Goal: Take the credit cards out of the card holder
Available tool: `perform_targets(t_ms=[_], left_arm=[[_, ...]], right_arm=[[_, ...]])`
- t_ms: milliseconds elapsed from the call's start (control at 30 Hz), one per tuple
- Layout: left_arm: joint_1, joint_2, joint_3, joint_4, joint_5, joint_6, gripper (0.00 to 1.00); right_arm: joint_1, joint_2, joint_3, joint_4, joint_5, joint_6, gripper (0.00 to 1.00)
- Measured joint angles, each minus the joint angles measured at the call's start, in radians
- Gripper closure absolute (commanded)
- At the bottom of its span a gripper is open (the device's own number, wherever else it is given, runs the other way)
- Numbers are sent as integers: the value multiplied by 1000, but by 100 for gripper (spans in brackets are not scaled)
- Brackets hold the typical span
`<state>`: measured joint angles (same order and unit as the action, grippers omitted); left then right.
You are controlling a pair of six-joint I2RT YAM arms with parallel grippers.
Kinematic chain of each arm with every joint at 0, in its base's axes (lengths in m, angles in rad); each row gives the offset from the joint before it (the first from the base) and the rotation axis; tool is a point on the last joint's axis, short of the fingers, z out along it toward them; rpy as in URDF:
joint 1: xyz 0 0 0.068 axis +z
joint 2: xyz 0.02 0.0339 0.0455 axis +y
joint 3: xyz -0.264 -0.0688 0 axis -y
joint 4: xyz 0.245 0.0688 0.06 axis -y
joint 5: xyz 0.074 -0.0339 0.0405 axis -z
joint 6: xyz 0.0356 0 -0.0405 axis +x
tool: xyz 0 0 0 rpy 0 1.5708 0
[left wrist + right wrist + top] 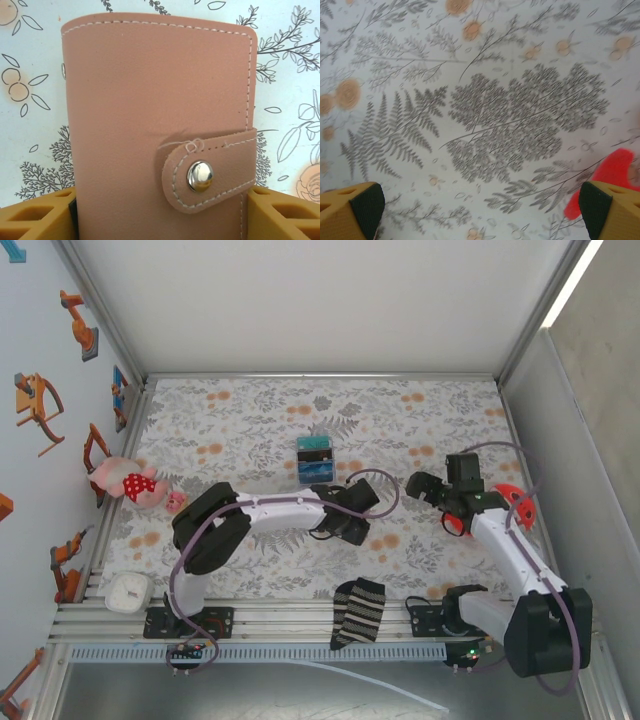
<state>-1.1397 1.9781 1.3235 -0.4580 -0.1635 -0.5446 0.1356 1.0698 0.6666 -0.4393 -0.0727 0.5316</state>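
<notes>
The card holder [150,100], a tan-brown leather wallet with white stitching, lies closed on the floral cloth, its tab [210,172] snapped shut with a silver stud. My left gripper [161,197] straddles its lower part, and the yellow fingers [280,210] press against both side edges. From above, the left gripper [350,518] covers the card holder at the table's middle. The credit cards lie outside the closed holder. My right gripper [428,486] hovers open to the right; between its fingers [480,200] there is bare cloth.
The blue-teal-black credit cards lie just behind the left gripper. A red object [515,502] lies by the right arm, its edge [615,170] beside the right finger. A striped sock [358,612] lies at the near edge, a pink plush [130,483] and a white item [128,590] at the left.
</notes>
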Motion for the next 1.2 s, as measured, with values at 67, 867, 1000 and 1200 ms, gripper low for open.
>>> perform_targets(t_ms=[67,867,1000,1200], left_arm=[[2,-14,-24,27,7,0,29],[5,-241,-168,280,69,45,31],[5,-253,-187,321,104,46,31],[4,-283,-220,374,148,53,31]], right_arm=[[0,-25,-28,14,-66,26,1],[52,-76,-300,641,-642,430,10],[60,-75,-300,686,-660,446,17],[70,-52,-300,725,-680,465,32]])
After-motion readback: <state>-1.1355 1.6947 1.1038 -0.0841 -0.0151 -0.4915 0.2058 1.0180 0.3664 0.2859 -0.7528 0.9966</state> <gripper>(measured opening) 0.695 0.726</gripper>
